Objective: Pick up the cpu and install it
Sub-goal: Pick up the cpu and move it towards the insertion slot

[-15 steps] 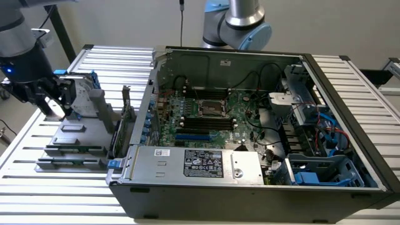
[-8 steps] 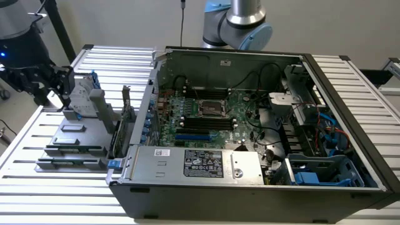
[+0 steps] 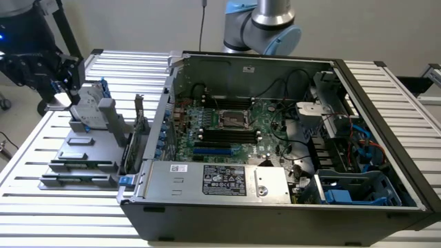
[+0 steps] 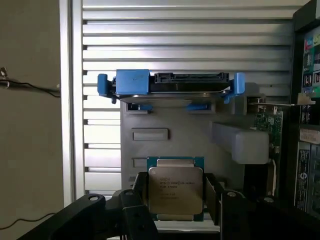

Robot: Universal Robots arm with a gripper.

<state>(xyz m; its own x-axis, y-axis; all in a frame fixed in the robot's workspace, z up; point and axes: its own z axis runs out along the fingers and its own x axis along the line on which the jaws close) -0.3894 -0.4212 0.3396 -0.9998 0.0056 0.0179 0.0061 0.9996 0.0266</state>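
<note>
Printed lines on the cpu (image 4: 175, 192) lid too small to be read, cpu pinched at two sides by the gripper (image 4: 176, 201) jaws, held over the grey holder (image 4: 170, 116) on the bench (image 4: 185, 40)

The cpu (image 4: 175, 192) is topped in silver and edged in green, the hard drive rails (image 4: 132, 82) are coloured blue, and the table (image 4: 190, 35) is ribbed white.

That cpu (image 4: 175, 186): lid print too small to read! Its side edges slip behind the dark fingers (image 4: 213, 197), which run out of frame. The hard drive (image 4: 131, 82) sinks behind the grey holder (image 4: 170, 120). In the exterior view, the arm (image 3: 265, 23) is cropped up top.
</note>
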